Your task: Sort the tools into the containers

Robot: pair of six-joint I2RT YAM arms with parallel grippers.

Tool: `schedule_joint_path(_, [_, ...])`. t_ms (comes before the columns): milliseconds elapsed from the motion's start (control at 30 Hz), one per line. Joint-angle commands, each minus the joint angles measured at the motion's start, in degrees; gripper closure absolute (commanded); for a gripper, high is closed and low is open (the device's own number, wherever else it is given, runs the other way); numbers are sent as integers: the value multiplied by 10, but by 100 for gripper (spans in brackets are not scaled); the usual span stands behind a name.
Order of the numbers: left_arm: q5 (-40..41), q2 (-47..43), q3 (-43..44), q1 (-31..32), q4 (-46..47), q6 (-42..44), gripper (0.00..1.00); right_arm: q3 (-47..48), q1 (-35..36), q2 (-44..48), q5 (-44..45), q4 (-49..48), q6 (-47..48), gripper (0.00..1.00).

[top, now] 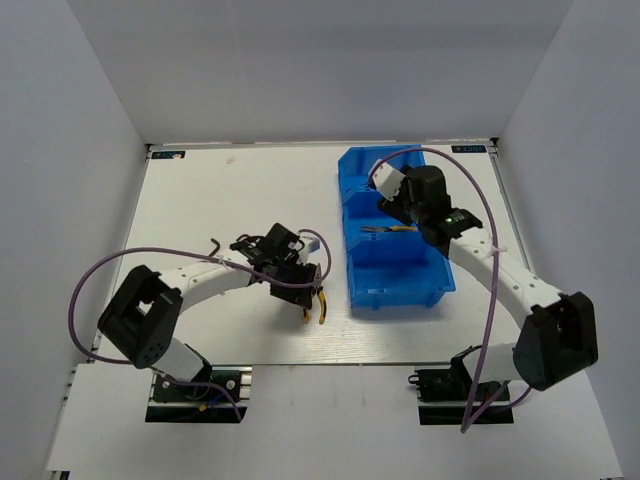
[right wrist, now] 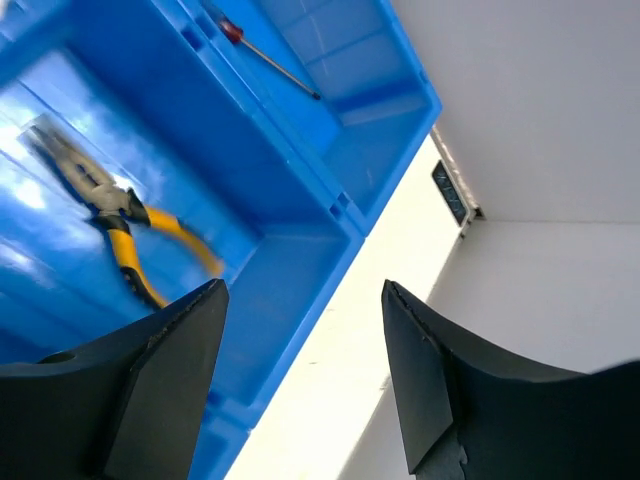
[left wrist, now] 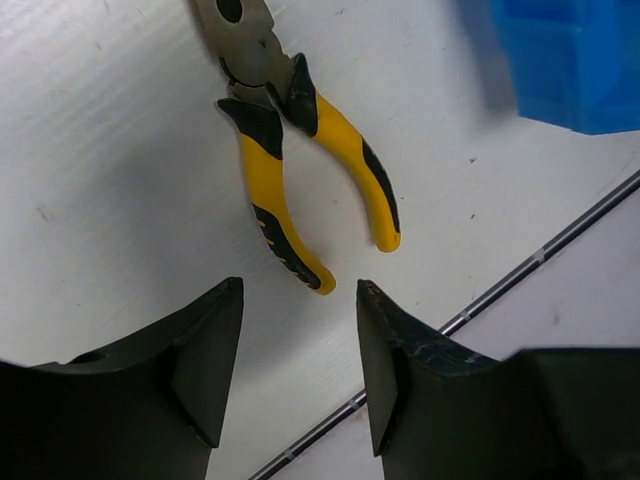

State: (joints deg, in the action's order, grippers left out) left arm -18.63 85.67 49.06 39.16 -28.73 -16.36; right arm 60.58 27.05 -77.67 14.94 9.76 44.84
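Table (top: 240,190): white, walled on three sides.

Blue bin (top: 400,298): three compartments in a row, on the right half of the table, long axis running near to far.

Right gripper (right wrist: 300,380): over the bin, above its middle and far compartments. Fingers (right wrist: 165,390) spread, nothing between them.

Left gripper (left wrist: 298,345): over the table left of the bin's near end. Fingers (left wrist: 205,350) parted and empty, just above the handle ends of the loose pliers.

Loose pliers (left wrist: 290,130): yellow-black handles, flat on the table, handles splayed toward the left gripper, grey jaws pointing away. Apart from the bin.

Binned pliers (right wrist: 110,220): same yellow-black type, in the middle compartment. Blurred in the right wrist view.

Screwdriver (right wrist: 265,55): thin, on the floor of the far compartment.

Hex key (top: 215,247): dark, L-shaped, on the table left of the left gripper, well apart from the bin.
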Motion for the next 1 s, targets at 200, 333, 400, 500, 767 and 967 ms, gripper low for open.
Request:
schedule_joint_path(200, [105, 65, 60, 49, -16, -27, 41, -3, -22, 87, -73, 104, -147, 31])
schedule_joint_path(333, [181, 110, 90, 81, -48, -40, 44, -14, -31, 108, -92, 118, -181, 31])
schedule_joint_path(400, [219, 128, 99, 94, -60, -46, 46, -19, -34, 120, -99, 125, -189, 31])
schedule_joint_path(500, [278, 170, 117, 111, -101, -70, 53, -27, -39, 132, -108, 131, -201, 31])
schedule_joint_path(767, [327, 170, 97, 138, -119, -112, 98, -41, -51, 167, -128, 143, -221, 31])
schedule_joint_path(967, [367, 100, 196, 124, -140, -118, 100, -46, -57, 199, -144, 166, -236, 100])
